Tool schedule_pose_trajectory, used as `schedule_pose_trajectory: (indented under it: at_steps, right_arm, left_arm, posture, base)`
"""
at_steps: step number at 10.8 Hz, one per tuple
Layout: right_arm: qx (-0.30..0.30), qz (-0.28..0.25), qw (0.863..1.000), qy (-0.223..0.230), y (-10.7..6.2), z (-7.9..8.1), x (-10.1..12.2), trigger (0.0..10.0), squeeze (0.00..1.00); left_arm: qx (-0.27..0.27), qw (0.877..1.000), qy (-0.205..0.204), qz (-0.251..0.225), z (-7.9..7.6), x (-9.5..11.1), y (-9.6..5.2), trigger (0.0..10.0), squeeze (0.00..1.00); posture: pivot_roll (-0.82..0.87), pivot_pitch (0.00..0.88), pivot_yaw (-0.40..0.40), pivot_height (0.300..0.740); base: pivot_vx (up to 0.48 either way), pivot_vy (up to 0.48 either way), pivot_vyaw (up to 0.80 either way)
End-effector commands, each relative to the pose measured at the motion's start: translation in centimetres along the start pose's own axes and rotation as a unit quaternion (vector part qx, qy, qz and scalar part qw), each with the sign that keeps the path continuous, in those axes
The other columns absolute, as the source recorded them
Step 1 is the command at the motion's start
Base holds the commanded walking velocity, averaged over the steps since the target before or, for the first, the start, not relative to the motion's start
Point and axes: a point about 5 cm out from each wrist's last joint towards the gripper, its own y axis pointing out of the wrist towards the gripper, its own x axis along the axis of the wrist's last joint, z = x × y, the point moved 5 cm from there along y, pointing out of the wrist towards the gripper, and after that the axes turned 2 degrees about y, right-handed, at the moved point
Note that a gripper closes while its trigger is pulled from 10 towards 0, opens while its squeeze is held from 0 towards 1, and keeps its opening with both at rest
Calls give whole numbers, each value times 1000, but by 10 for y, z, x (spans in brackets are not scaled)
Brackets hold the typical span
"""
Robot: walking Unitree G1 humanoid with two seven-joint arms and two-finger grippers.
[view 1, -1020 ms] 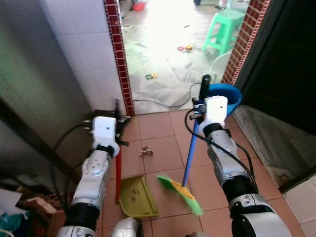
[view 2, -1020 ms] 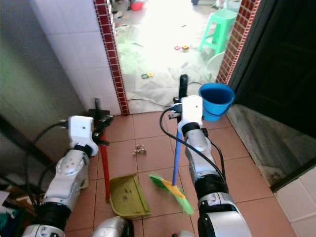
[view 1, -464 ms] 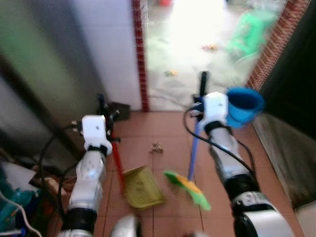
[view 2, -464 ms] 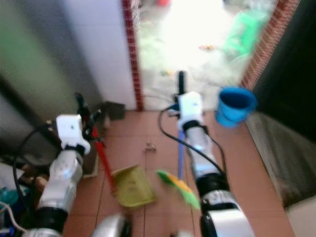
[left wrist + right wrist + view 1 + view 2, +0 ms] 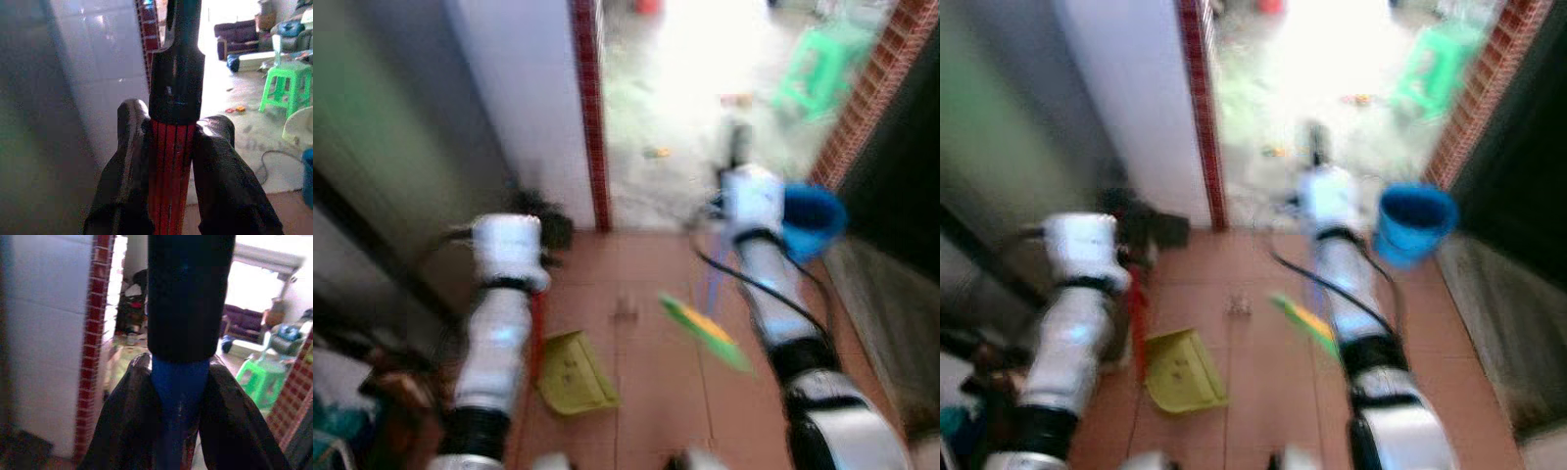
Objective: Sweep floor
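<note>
The left tool [image 5: 171, 147] is clamped on the red dustpan handle [image 5: 171, 161]; the yellow dustpan [image 5: 570, 372] rests on the tiled floor [image 5: 646, 401]. The right tool [image 5: 178, 396] grips the blue broom handle [image 5: 178, 387], its green bristles [image 5: 705, 333] just beyond the dustpan. A blue bucket [image 5: 813, 220] sits past the broom, by the doorway.
</note>
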Motion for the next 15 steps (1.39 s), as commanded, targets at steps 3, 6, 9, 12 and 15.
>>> schedule_pose_trajectory:
  at_steps: [3, 6, 9, 12, 15]
  right_arm:
    - [19, -39, 999, -3, 9, 14, 21, 10000, 0]
    - [22, -36, 999, -3, 8, 15, 18, 10000, 0]
    - [28, -33, 999, 2, 7, 18, 16, 10000, 0]
    - [30, -28, 999, 3, 5, 18, 12, 10000, 0]
    - [32, -25, 999, 4, 4, 18, 11, 10000, 0]
  left_arm:
    - [25, 999, 14, -40, 13, 19, 7, 10000, 0]
    - [31, 998, 15, -46, 15, 22, 8, 10000, 0]
    - [41, 997, 30, -49, 20, 24, 10, 10000, 0]
    - [63, 994, 76, -46, 30, 18, 8, 10000, 0]
    - [75, 990, 113, -29, 43, 8, 10, 10000, 0]
  posture:
    - [0, 0, 12, 740]
    - [1, 0, 9, 740]
    - [2, 0, 8, 740]
    - [2, 0, 6, 740]
    - [-1, 0, 5, 740]
  base:
    - [442, 0, 0]
    - [444, 0, 0]
    - [430, 0, 0]
    - [104, 0, 0]
    - [0, 0, 0]
